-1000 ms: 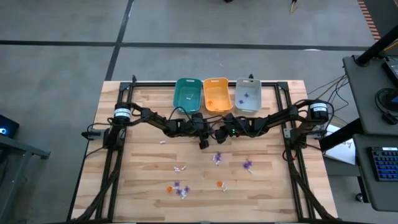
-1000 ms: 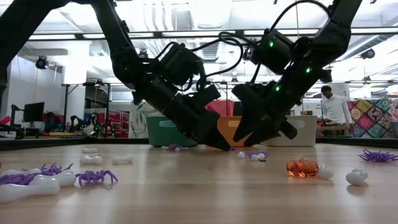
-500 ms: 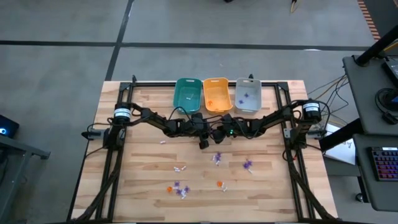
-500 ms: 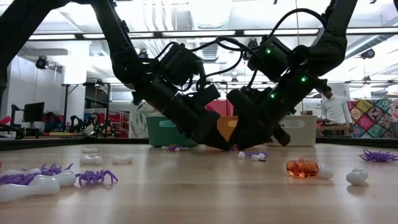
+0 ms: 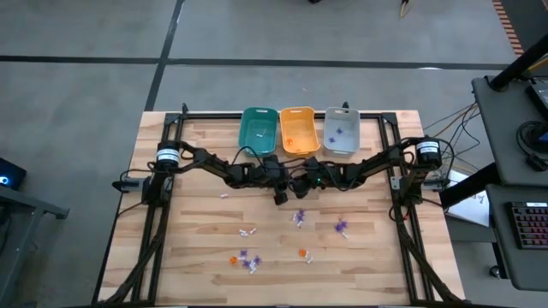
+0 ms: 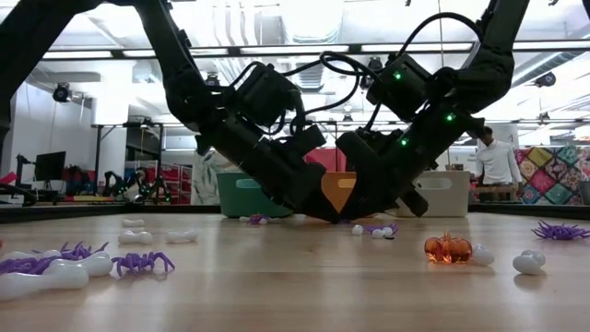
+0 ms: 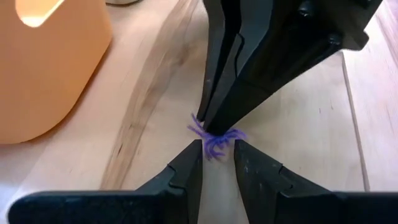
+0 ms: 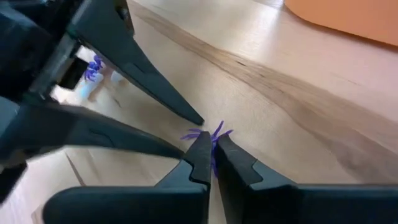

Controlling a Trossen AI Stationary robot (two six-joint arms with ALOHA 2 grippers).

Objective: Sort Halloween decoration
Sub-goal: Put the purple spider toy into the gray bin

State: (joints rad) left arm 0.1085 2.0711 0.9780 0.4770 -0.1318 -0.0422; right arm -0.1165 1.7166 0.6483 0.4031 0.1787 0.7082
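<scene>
The right gripper (image 8: 212, 155) has just snapped shut on a purple spider (image 7: 213, 138) at mid-table, its fingers having stood wide a second ago. The left gripper (image 7: 217, 163) hangs partly open, tips either side of the same spider and holding nothing. Both meet just in front of the orange bin (image 5: 297, 130), between the teal bin (image 5: 257, 130) and the grey bin (image 5: 340, 130). Now pinched, the spider looks ready to lift; other trinkets (image 5: 247, 259) lie scattered nearer the table's front edge.

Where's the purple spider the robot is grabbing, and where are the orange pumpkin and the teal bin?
purple spider (image 7: 214, 138), left wrist view, on its legs.
orange pumpkin (image 6: 447, 249), low view, on its body.
teal bin (image 5: 258, 130), high view, on its floor.
</scene>
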